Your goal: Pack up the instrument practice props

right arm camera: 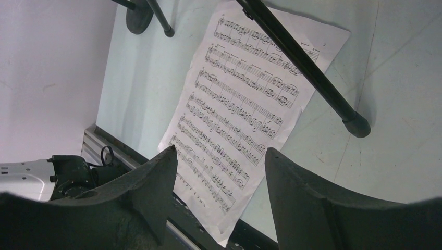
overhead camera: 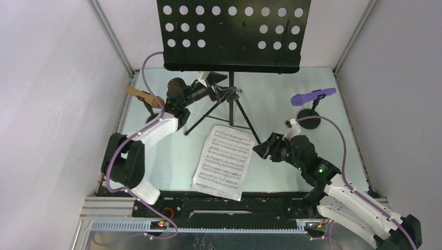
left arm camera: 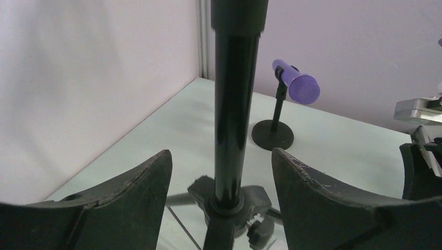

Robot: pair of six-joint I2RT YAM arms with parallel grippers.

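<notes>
The black perforated music rack (overhead camera: 233, 34) stood at the far middle of the tabletop (overhead camera: 276, 99), its pole (left arm camera: 233, 104) upright on spread tripod legs (overhead camera: 208, 117). The left claw (left arm camera: 221, 172) sat at the pole just above the leg hub. One finger was on each side with a gap showing at both, so it was open and gripping nothing.

A white sheet-music page (overhead camera: 223, 161) lay flat near the middle of the tabletop. One tripod leg crossed over its far right corner, and the leg's foot (right arm camera: 357, 126) rested on the tabletop just beside the page. The right claw (overhead camera: 262, 149) was just beside the page's right edge, its fingers apart with nothing between them — open.

At the far right, the purple toy microphone (overhead camera: 311, 97) lay tilted in a small black round-based holder (overhead camera: 310, 122). At the far left, the tan toy microphone (overhead camera: 143, 96) sat in a like holder, whose base was mostly hidden behind the left arm (overhead camera: 156, 130). Pale walls closed in the tabletop on the left, right and far sides.
</notes>
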